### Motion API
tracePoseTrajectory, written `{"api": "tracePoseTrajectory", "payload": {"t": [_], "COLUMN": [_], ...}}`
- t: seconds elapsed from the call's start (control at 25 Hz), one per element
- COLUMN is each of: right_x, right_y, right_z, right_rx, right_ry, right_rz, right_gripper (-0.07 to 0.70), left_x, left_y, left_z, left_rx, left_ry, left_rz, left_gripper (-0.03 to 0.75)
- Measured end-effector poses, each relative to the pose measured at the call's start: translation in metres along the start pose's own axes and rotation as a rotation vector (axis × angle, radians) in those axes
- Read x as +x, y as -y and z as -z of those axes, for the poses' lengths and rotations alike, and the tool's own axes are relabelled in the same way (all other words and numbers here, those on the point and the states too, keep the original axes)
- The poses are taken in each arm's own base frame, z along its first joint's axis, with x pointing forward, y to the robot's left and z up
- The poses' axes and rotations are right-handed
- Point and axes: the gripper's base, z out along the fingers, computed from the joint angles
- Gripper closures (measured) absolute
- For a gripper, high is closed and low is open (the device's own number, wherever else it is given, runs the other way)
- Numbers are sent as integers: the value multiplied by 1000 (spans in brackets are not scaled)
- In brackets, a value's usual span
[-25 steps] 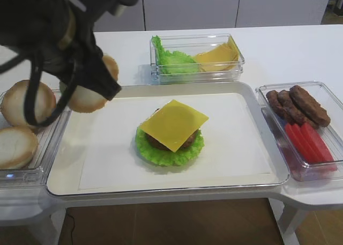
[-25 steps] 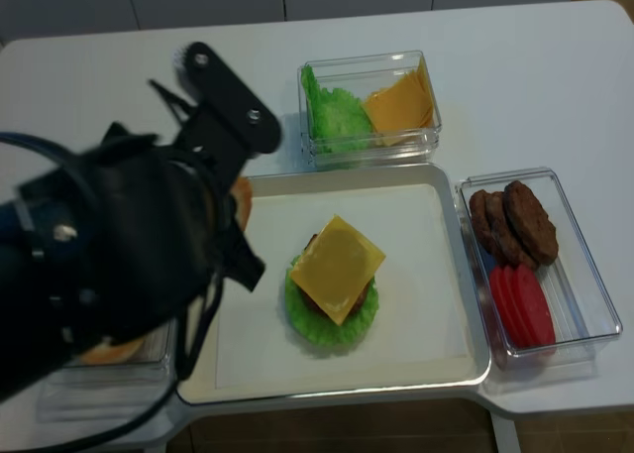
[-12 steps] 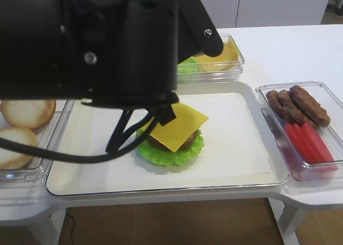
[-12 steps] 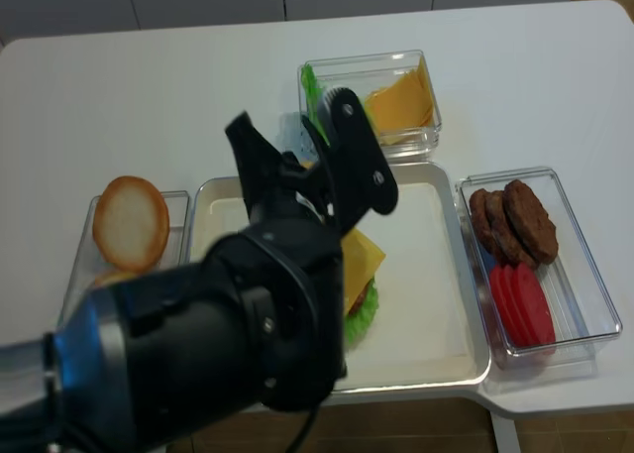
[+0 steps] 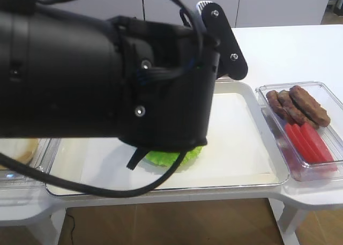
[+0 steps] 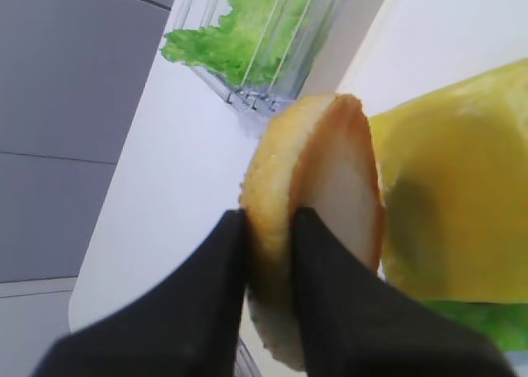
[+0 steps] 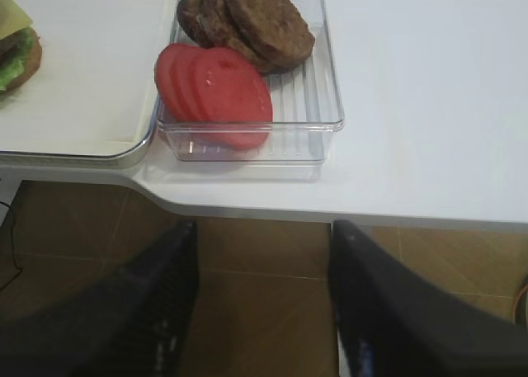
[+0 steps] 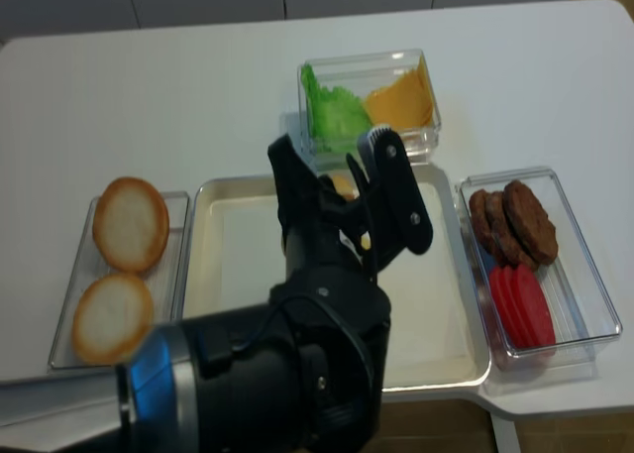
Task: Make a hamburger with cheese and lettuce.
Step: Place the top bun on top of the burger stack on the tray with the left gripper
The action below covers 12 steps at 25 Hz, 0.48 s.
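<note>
Clamped on a bun half (image 6: 318, 220), the left claw (image 6: 268, 253) is gripping it on edge between two dark fingers (image 6: 210, 303), just beside the cheese (image 6: 450, 204). Left of the tray (image 8: 213, 245), two pale bun halves (image 8: 129, 223) are lying in a clear box. On the tray the cheese is covering the patty, with the lettuce (image 5: 166, 158) showing as a ruffled green rim underneath (the left arm is hiding most of the stack in both high views). Behind the tray, a clear box (image 8: 371, 101) is holding green leaves and orange-yellow slices. Right of the tray, patties (image 7: 252, 22) and tomato slices (image 7: 219, 92) are sharing another box. Farther right, the right claw (image 7: 260, 311) is hanging out past the tabletop (image 7: 429, 105) edge, its fingers apart and holding nothing.
</note>
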Motion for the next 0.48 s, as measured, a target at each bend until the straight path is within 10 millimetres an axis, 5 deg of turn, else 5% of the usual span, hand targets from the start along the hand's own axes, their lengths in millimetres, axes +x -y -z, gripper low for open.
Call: {"api": "tracePoseTrajectory", "payload": {"t": [0.48], "right_x": [0], "right_y": [0], "right_z": [0], "right_rx": [0], "right_ry": [0], "right_rz": [0], "right_gripper": [244], "left_x": [-5], "left_y": [7], "left_z": [-6], "left_rx": [-14], "left_ry": [35], "left_rz": [-28], "left_gripper": [595]}}
